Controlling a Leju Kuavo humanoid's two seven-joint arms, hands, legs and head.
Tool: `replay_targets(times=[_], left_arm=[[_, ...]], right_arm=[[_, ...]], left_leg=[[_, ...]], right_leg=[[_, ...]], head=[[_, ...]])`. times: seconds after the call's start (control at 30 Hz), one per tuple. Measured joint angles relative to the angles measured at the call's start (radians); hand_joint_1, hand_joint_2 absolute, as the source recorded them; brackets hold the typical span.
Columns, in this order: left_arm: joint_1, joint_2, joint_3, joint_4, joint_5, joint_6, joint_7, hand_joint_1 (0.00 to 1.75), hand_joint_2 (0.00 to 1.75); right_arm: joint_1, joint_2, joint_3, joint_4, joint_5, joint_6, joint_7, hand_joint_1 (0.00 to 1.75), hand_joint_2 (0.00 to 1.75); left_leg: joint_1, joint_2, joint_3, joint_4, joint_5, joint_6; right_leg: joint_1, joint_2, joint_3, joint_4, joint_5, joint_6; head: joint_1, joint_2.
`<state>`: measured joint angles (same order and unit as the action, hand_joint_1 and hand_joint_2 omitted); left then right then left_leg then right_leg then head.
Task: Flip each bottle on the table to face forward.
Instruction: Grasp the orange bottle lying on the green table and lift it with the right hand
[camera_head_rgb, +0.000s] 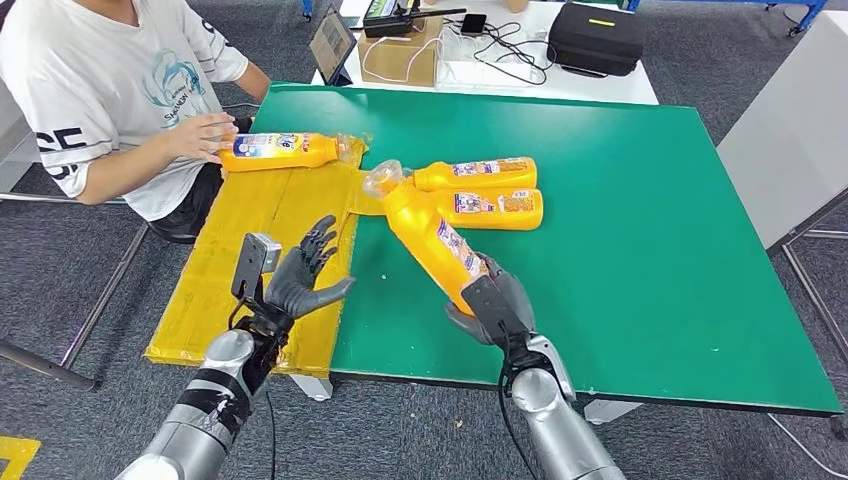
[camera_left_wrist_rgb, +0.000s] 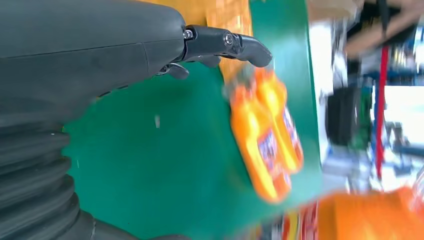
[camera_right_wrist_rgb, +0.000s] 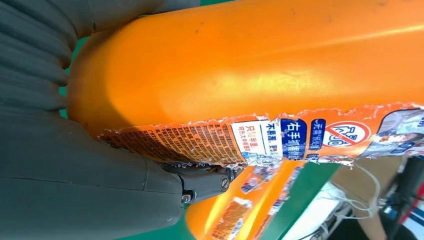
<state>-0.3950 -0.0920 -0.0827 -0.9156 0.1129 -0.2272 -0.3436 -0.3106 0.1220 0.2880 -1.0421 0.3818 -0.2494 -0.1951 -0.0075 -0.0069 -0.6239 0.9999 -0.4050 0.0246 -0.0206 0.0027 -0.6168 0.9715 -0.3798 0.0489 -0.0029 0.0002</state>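
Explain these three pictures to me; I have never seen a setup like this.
This is a humanoid robot with two silver arms and many-fingered hands. The wide picture looks down from its head; the other two come from cameras at its wrists. On the green table lie two orange bottles side by side. The right hand grips a third bottle near its base; the right wrist picture shows that bottle close up. The left hand is open, fingers spread, over yellow cardboard. A seated person's hand touches a fourth bottle.

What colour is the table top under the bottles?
Green; the table top shows best in the head view.
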Motion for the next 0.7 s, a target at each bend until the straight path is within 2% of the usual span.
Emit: replay_targets(times=[0.1,0.2,0.47,0.7], left_arm=[[-0.009,-0.002,-0.032,0.02,0.113,-0.121,0.033,0.0,1.75],[-0.01,-0.007,-0.066,0.021,0.176,-0.165,0.052,0.0,1.75],[-0.011,-0.017,-0.127,0.004,0.221,-0.144,0.064,0.0,1.75],[-0.012,-0.017,-0.137,-0.001,0.221,-0.132,0.061,0.0,1.75]], right_arm=[[-0.019,0.025,0.013,0.024,-0.006,-0.004,-0.022,1.75,1.75],[-0.035,0.045,0.038,0.06,0.009,-0.004,-0.035,1.75,1.75],[-0.052,0.096,0.109,0.14,0.033,0.014,-0.055,1.75,1.75],[-0.066,0.108,0.13,0.172,0.036,0.017,-0.056,1.75,1.75]], left_leg=[[0.0,0.001,0.0,0.0,0.0,0.0],[0.0,0.0,0.0,0.0,0.0,0.0],[0.0,0.0,-0.001,0.0,0.0,0.0],[0.0,0.0,-0.001,0.0,0.0,0.0]], right_leg=[[0.0,0.0,0.0,0.0,0.0,0.0],[0.0,0.0,0.0,0.0,0.0,0.0],[0.0,0.0,-0.001,0.0,0.0,0.0],[0.0,0.0,-0.001,0.0,0.0,0.0]], head=[[0.0,0.0],[0.0,0.0],[0.0,0.0],[0.0,0.0]])
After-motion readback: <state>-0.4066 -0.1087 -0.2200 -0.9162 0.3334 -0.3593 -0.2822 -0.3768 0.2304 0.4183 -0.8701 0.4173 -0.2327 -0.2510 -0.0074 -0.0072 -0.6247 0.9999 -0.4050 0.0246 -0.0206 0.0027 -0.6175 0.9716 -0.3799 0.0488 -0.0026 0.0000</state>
